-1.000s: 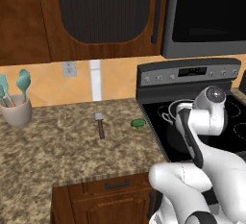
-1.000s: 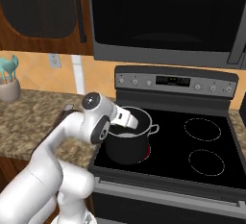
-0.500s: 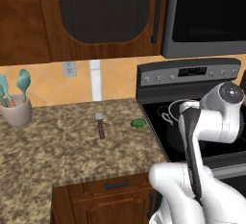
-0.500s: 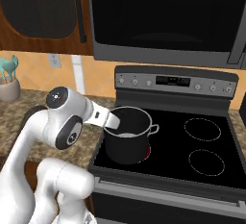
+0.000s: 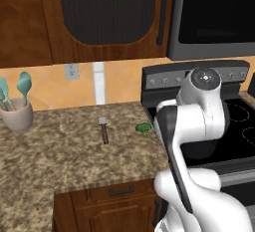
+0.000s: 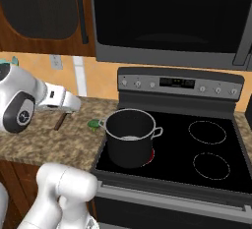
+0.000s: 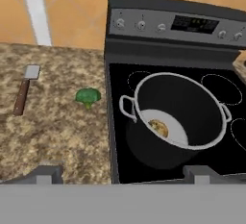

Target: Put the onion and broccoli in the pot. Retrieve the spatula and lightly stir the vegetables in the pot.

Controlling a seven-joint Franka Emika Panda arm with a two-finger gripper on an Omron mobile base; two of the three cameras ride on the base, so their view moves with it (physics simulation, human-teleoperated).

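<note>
The dark grey pot stands on the stove's front left burner, and the yellowish onion lies on its bottom. Left of the stove, the green broccoli rests on the granite counter, and the spatula with its brown handle lies farther left. My gripper hangs above the counter's front edge, open, fingertips wide apart with nothing between them. From the right base, the pot, broccoli and spatula sit beyond my forearm. From the left base, spatula and broccoli lie left of my arm.
A black stove with a raised control panel sits right of the counter, under a microwave. A beige cup of teal spoon-like utensils stands at the counter's far left. Wooden cabinets hang above.
My arm has swung left, from over the pot towards the counter. The pot, broccoli and spatula have stayed put.
</note>
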